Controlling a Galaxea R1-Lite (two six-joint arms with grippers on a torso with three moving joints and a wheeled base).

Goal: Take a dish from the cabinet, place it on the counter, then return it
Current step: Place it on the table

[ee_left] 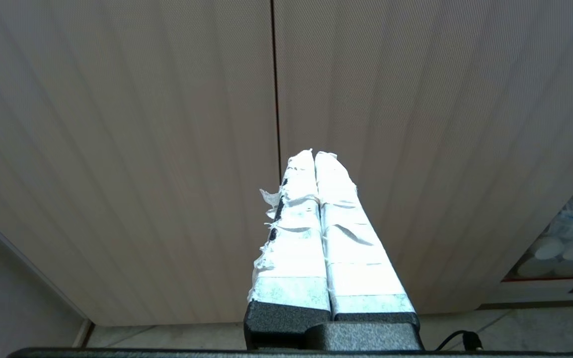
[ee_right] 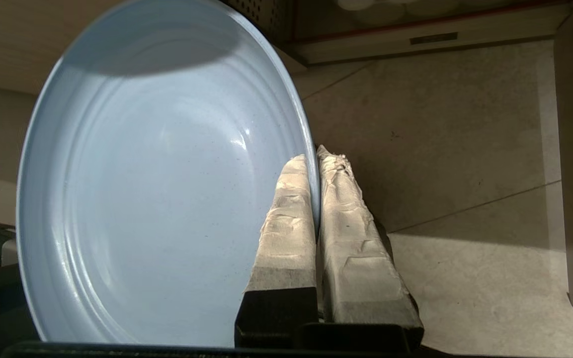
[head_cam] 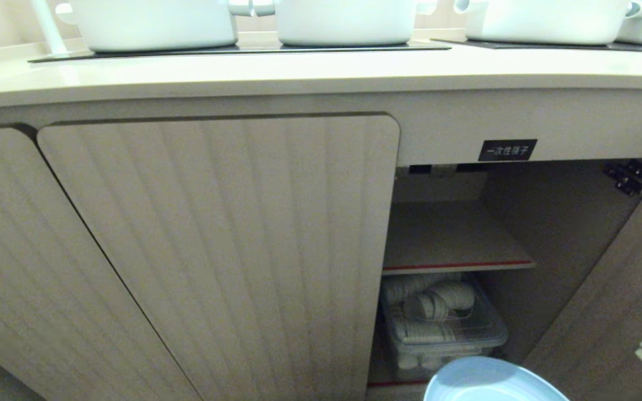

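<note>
The light-blue dish [ee_right: 157, 189] hangs in the air outside the cabinet, above the tiled floor. My right gripper [ee_right: 314, 155] is shut on the dish's rim, one finger inside the rim and one outside. In the head view only the dish's top edge [head_cam: 490, 381] shows, at the bottom, in front of the open cabinet [head_cam: 449, 239]. The cabinet's inner shelf [head_cam: 443, 236] is bare. The counter [head_cam: 321, 75] runs above the cabinet. My left gripper [ee_left: 314, 153] is shut on nothing, parked facing the closed ribbed doors [ee_left: 167, 149].
A clear bin of white cups [head_cam: 437, 323] sits under the shelf. The open door [head_cam: 616, 312] stands at the right with its hinges [head_cam: 641, 186]. White pots [head_cam: 343, 22] stand on the black cooktop panels [head_cam: 243, 50]. A black label [head_cam: 507, 150] sits above the opening.
</note>
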